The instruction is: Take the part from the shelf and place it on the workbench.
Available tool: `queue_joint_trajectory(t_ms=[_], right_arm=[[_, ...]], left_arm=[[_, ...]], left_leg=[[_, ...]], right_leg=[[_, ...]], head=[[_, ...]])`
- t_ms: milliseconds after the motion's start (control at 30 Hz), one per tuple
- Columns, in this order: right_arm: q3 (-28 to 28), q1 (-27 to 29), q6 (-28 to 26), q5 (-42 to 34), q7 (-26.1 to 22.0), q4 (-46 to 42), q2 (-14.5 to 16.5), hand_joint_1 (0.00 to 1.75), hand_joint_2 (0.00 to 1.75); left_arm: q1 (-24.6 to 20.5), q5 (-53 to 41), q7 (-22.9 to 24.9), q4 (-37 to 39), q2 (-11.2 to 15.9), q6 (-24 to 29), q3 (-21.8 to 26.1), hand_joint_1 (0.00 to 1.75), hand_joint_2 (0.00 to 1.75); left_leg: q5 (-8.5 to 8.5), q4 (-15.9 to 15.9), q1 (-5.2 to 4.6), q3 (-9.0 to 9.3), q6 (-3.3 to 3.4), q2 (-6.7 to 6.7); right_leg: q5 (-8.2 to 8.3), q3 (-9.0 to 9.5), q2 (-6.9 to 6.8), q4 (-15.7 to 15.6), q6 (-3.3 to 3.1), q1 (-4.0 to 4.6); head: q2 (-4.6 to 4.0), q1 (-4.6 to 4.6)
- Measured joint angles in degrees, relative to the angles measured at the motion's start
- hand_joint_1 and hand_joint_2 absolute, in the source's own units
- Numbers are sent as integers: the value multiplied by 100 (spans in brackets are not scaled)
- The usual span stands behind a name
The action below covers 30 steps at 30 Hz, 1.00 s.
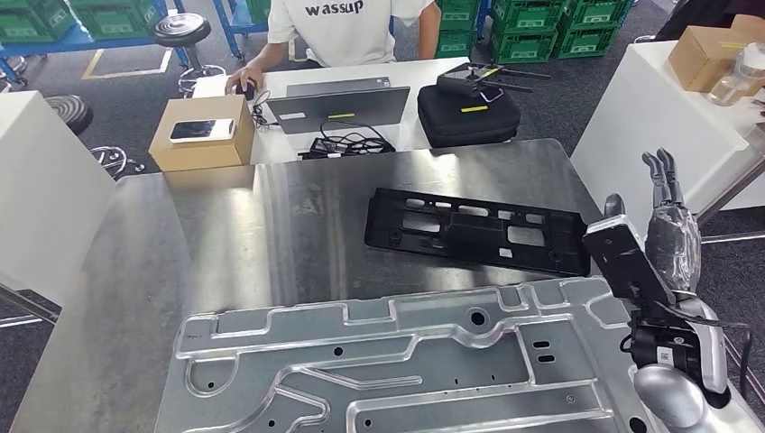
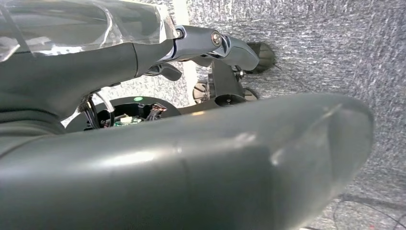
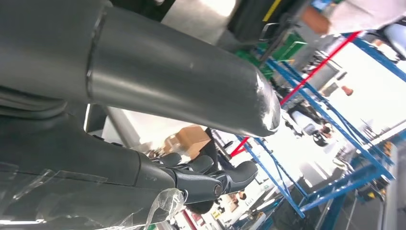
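The part (image 1: 474,229), a long black plastic frame, is lying flat on the steel workbench (image 1: 225,244), and that is where the task wants it. Its long axis is running across the bench, dipping slightly toward the robot at its right end, just beyond the big silver plate (image 1: 397,370).

The right hand (image 1: 666,212) is hanging just off the part's right end, out past the bench edge, fingers extended upward and holding nothing. In the right wrist view those fingers (image 3: 206,175) are lying straight and close together, nothing between them.

The left hand (image 2: 158,52) is showing over grey floor in the left wrist view, fingers extended, nothing in it, well away from the part.

So the right hand is the nearer one. My read: the placing looks done, and pulling clear is what's left.
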Motion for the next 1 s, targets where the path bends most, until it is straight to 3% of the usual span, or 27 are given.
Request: queue_joint_trajectory(t_ms=[300, 467, 533, 600, 667, 700, 733, 767, 800, 867, 900, 933, 1000], right_arm=[[-31, 126, -952, -1121, -854, -338, 141, 0, 0], [-2, 312, -1292, -1198, -1342, -571, 373, 0, 0], [34, 401, -1417, -1194, -1555, -700, 483, 0, 0], [68, 506, -1500, -1199, -1765, -832, 575, 0, 0], [103, 626, -1557, -1217, -1975, -949, 670, 0, 0], [125, 687, -1572, -1224, -2059, -995, 722, 0, 0], [152, 745, -1579, -1219, -2136, -1035, 776, 0, 0], [180, 800, -1584, -1204, -2206, -1075, 832, 0, 0], [207, 850, -1594, -1179, -2279, -1117, 884, 0, 0], [254, 940, -1631, -1135, -2416, -1198, 982, 0, 0], [279, 983, -1655, -1123, -2479, -1228, 1026, 0, 0], [306, 1032, -1678, -1118, -2545, -1253, 1080, 0, 0], [362, 1144, -1708, -1090, -2690, -1289, 1177, 0, 0]], left_arm=[[2, 145, 59, 0, 0, 73, 32, 0, 0], [12, 251, -14, 0, -1, 150, 41, 0, 0], [22, 308, -104, 0, -26, 234, 56, 0, 0], [14, 352, -201, 0, -67, 318, 91, 0, 0], [-13, 389, -269, 0, -98, 368, 136, 0, 0], [-23, 402, -285, 0, -115, 378, 154, 0, 0], [-30, 416, -296, 0, -128, 381, 166, 0, 0], [-35, 436, -305, 0, -141, 383, 173, 0, 0], [-40, 459, -318, 0, -152, 384, 180, 0, 0], [-55, 499, -351, 0, -161, 384, 201, 0, 0], [-64, 512, -366, 0, -162, 384, 221, 0, 0], [-71, 527, -378, 0, -163, 384, 245, 0, 0], [-75, 557, -385, 0, -167, 384, 288, 0, 0]], left_leg=[[-20, 16, -16, 0, 21, 0], [-45, 33, -45, 0, 81, -1], [10, -13, -11, 19, 112, 5], [79, -66, 53, 20, 138, 14], [104, -72, 84, -20, 140, 16], [115, -69, 95, -42, 126, 16], [129, -65, 110, -65, 105, 17], [144, -58, 130, -85, 79, 19], [161, -51, 156, -102, 48, 22], [191, -31, 180, -127, -30, 24], [215, -30, 181, -135, -80, 25], [247, -34, 173, -142, -133, 25], [342, -94, 180, -157, -243, 29]], right_leg=[[4, 19, -1, -4, 15, -24], [2, 30, -4, -9, 56, -39], [-39, 21, -1, 29, 88, -30], [-382, -156, 6, 469, 120, -27], [-925, -538, 9, 1385, 164, -55], [-1102, -703, 9, 1792, 190, -74], [-1153, -769, 9, 1995, 216, -96], [-1067, -699, 8, 1921, 242, -120], [-885, -500, 6, 1592, 270, -147], [-486, 97, 5, 583, 333, -207], [-354, 299, 17, 230, 331, -221], [-287, 405, 29, 25, 311, -227], [-206, 362, 48, -34, 196, -202]], head=[[-1, -1], [-1, -2], [-1, 0], [0, 3], [0, 4], [0, 4], [0, 4], [0, 3], [0, 3], [-1, 4], [-2, 0], [-2, -4], [-2, -14]])
